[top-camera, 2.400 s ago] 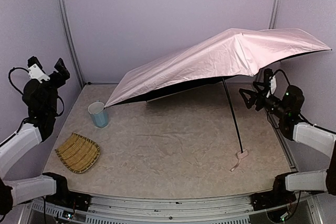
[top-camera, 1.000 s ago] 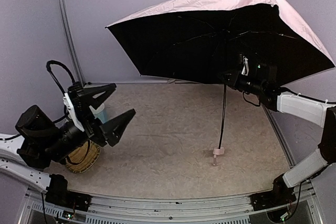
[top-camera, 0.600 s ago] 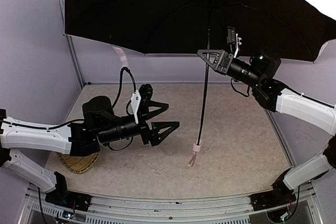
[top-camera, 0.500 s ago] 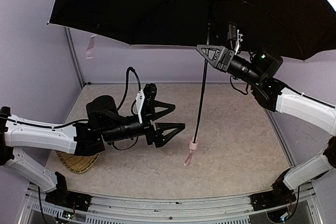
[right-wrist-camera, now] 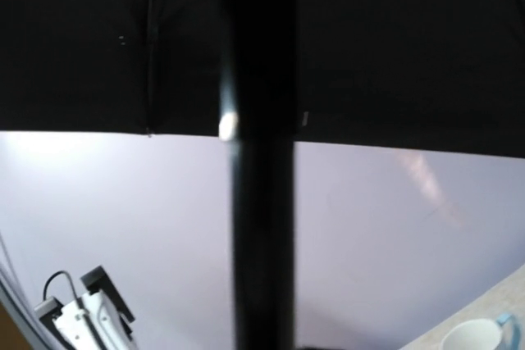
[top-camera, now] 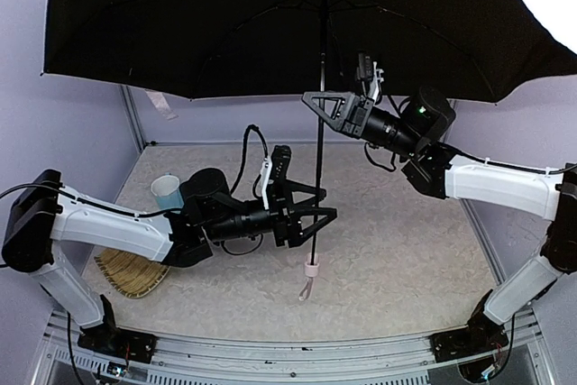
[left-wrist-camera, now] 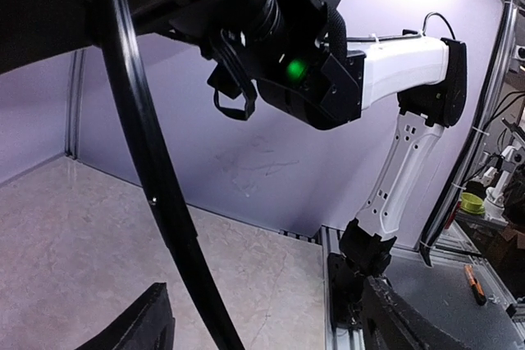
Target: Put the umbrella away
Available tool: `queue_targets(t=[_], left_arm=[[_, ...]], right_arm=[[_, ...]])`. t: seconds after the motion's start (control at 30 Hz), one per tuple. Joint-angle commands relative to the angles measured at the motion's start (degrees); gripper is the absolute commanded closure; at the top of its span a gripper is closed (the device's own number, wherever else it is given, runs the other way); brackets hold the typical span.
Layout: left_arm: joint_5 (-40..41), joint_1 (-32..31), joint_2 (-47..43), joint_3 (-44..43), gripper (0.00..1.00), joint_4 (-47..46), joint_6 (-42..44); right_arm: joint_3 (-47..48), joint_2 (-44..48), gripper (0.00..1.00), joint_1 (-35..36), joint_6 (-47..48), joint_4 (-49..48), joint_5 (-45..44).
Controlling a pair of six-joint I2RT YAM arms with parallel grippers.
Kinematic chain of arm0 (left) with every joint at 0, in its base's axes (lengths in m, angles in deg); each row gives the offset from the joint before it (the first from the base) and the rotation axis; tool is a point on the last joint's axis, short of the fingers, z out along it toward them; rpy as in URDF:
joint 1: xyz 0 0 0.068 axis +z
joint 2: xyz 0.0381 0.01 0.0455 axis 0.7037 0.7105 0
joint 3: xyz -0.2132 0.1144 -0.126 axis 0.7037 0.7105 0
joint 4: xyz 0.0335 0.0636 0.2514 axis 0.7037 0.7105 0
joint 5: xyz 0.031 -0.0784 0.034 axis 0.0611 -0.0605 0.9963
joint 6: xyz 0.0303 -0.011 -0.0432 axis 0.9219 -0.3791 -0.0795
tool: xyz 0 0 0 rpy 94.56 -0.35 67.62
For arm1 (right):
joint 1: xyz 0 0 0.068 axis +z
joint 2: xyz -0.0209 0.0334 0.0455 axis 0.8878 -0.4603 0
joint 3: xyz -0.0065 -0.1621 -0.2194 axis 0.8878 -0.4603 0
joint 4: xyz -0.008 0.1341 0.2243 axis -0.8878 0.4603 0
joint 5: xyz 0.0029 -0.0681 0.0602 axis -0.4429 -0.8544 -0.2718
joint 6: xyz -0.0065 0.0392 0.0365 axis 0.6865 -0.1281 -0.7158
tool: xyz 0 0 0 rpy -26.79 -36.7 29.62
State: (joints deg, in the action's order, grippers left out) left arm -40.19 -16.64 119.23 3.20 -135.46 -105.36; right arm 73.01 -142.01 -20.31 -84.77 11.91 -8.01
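A: Well, what is sitting at the left of the bench (top-camera: 406, 259)?

B: A woven tray (top-camera: 126, 270) is lying at the near-left corner, and a pale blue cup (top-camera: 168, 194) is standing just behind it. The open umbrella (top-camera: 225, 24) is spreading over both.

A: And the left pincer (top-camera: 323, 204)?

B: It is reaching in from the left with its fingers apart, straddling the thin black shaft (top-camera: 319, 160) low down. In the wrist view the shaft is running between the two fingers, nearer one than the other, and I am not seeing any contact.

A: Where is the umbrella itself?

B: It is hanging in the air, fully open, with its black underside facing down across the whole top of the overhead view. The pink handle (top-camera: 311, 269) is dangling low over the bench, with the strap (top-camera: 305, 291) trailing below it. I cannot tell whether the strap is touching the surface.

A: What is holding it up?

B: The right pincer (top-camera: 321, 105), coming in from the right, is clamping the shaft higher up. Nothing else is bearing it.

A: What is worrying you?

B: One pinch on a thin round rod is carrying a wide canopy, so the umbrella is likely to swivel or slide in that grip. If the left fingers are closing off-centre, they could be pushing the shaft sideways instead of catching it. And if the canopy's left edge is swinging down during the fold, it risks tipping the cup.
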Motion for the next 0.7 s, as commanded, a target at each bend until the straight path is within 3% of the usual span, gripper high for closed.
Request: queue_targets(t=[0.0,0.13,0.3,0.47,0.57,0.6,0.67], left_arm=[[-1.6,0.4,2.4,0.3,0.36,-6.7,-3.8],[0.3,0.5,2.9,2.3,0.74,-9.1,-6.1],[0.2,0.4,3.0,2.9,1.00,-9.8,-7.2],[-0.1,0.4,4.3,4.0,1.00,-12.5,-10.5],[-0.1,0.3,5.4,5.2,1.00,-16.2,-13.8],[-0.2,0.1,5.9,5.6,1.00,-17.4,-14.6],[0.7,-0.9,6.8,5.8,1.00,-19.1,-15.0]], right_arm=[[2.0,0.1,1.00,1.5,-1.0,-7.8,1.5],[1.4,0.1,1.00,1.7,-1.2,-7.8,1.6],[0.6,0.4,1.00,1.7,-1.1,-7.7,0.8],[0.0,0.7,1.00,1.7,-0.3,-7.0,-0.9],[-0.3,1.6,0.53,1.4,2.6,-4.8,-5.9],[-0.4,2.0,0.43,1.1,3.6,-4.3,-8.1],[-0.8,2.5,0.32,0.3,5.2,-3.9,-13.6]])
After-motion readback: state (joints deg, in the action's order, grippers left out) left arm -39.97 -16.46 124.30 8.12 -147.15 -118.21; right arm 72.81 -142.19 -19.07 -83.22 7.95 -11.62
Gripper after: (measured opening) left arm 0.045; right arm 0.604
